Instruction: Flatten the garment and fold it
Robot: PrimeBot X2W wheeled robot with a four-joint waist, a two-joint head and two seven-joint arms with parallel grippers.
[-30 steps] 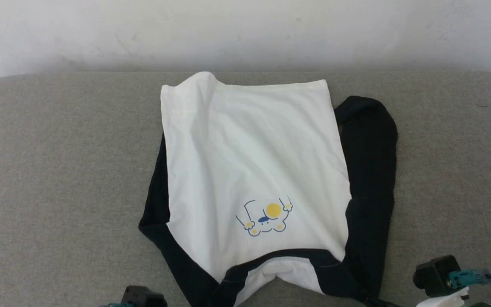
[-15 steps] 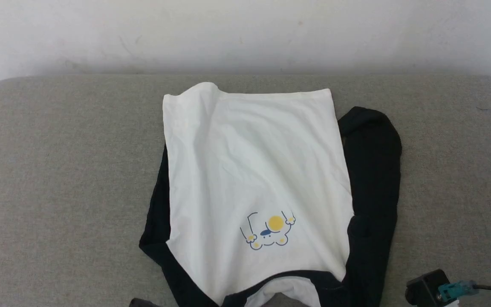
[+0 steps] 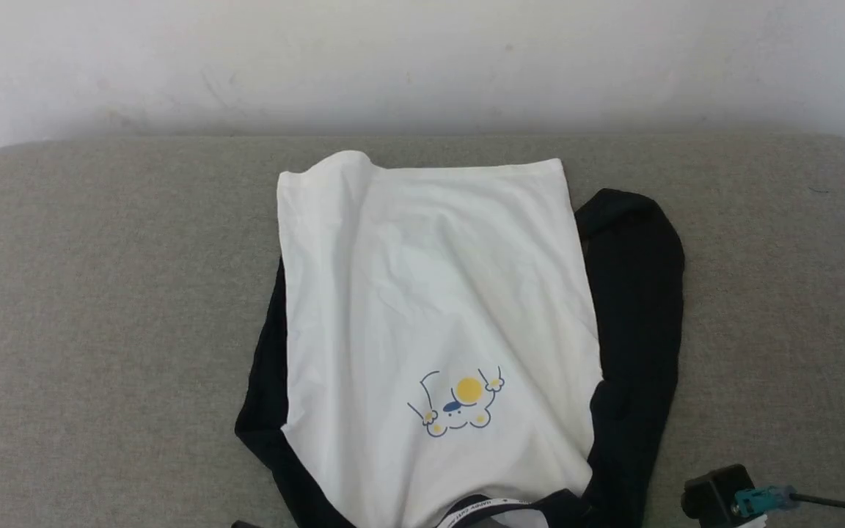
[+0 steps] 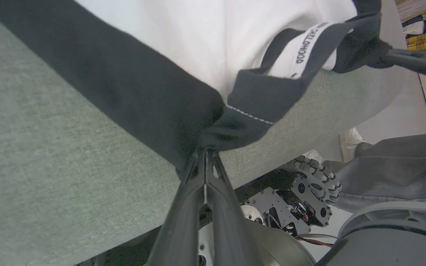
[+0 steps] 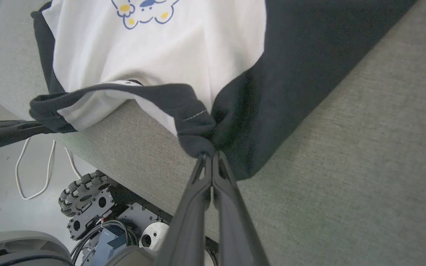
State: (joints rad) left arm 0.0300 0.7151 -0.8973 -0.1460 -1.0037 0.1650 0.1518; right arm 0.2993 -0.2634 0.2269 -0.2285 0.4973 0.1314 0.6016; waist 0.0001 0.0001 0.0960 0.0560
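Left wrist view, garment (image 4: 198, 44), collar label (image 4: 306, 46) "CHILDHOOD"

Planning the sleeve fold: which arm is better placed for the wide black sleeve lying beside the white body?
Right, probably. The sleeve lies on the robot's right, and the right gripper is shut on the garment on that side; the left gripper grips its opposite side.

The garment (image 3: 430, 293) lies print-up on the grey counter (image 3: 100, 293), collar nearest. Black sleeves flank its lightly wrinkled white body.
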